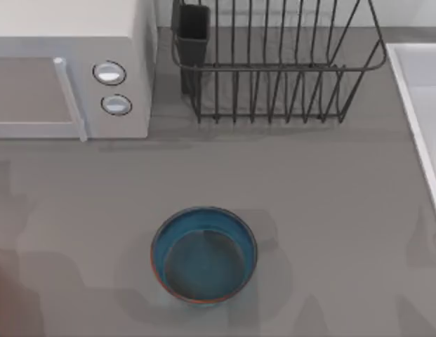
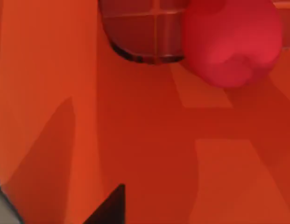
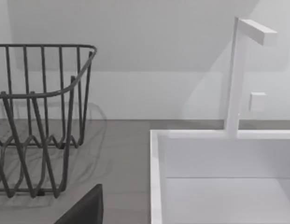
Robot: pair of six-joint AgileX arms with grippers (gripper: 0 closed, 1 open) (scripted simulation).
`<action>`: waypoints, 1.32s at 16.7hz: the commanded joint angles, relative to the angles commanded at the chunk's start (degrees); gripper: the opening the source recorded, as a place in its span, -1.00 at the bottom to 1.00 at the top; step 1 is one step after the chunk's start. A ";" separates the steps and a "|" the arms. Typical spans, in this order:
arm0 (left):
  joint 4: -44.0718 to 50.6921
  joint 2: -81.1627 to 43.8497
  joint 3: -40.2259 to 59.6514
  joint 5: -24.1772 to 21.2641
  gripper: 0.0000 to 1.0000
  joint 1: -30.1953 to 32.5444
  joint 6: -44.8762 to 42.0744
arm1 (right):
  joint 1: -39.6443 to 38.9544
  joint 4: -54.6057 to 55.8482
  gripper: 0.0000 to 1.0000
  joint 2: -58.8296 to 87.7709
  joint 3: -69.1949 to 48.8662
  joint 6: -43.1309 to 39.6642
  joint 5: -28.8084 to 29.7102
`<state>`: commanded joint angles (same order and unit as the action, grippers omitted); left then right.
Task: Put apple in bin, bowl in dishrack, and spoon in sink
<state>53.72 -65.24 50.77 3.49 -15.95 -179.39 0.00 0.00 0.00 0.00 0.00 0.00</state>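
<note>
**Supervisor:** Where are you with the apple?

**Me:** I'm looking through the left wrist camera at the apple point(image 2: 231, 42), which is lying inside an orange container, the bin point(image 2: 135, 140) as I'm reading it. A dark fingertip is poking into that picture, but I cannot tell whether the left pincer is apart or together, or whether it's touching the apple at all.

**Supervisor:** And the rest?

**Me:** The bowl point(image 1: 204, 254) is sitting upright on the grey table point(image 1: 330, 210), well apart from the dishrack point(image 1: 274, 63) at the back. The sink point(image 3: 219, 177) is lying at the table's right edge, and my right wrist camera is facing it with the rack beside it. Same problem there: one dark tip, state unknown.

**Supervisor:** Risks?

**Me:** I'm worrying about lifting the left arm out; clipping the bin wall could tip it. The bowl is deep and smooth-rimmed, so a shallow pinch could slip. I'm also not finding the spoon yet.
</note>
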 joint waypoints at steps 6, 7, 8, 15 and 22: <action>-13.26 15.57 -4.98 0.44 1.00 7.91 37.50 | 0.00 0.00 1.00 0.00 0.00 0.00 0.00; -15.69 18.44 -6.26 0.46 1.00 9.12 44.55 | 0.00 0.00 1.00 0.00 0.00 0.00 0.00; -18.13 21.34 -7.65 0.47 1.00 10.27 51.77 | 0.00 0.00 1.00 0.00 0.00 0.00 0.00; -34.61 41.18 -21.41 -0.12 1.00 15.56 104.36 | 0.00 0.00 1.00 0.00 0.00 0.00 0.00; -46.99 56.63 -37.71 -1.57 1.00 16.60 150.52 | 0.00 0.00 1.00 0.00 0.00 0.00 0.00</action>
<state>6.73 -8.61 13.06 1.92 0.65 -28.87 0.00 0.00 0.00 0.00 0.00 0.00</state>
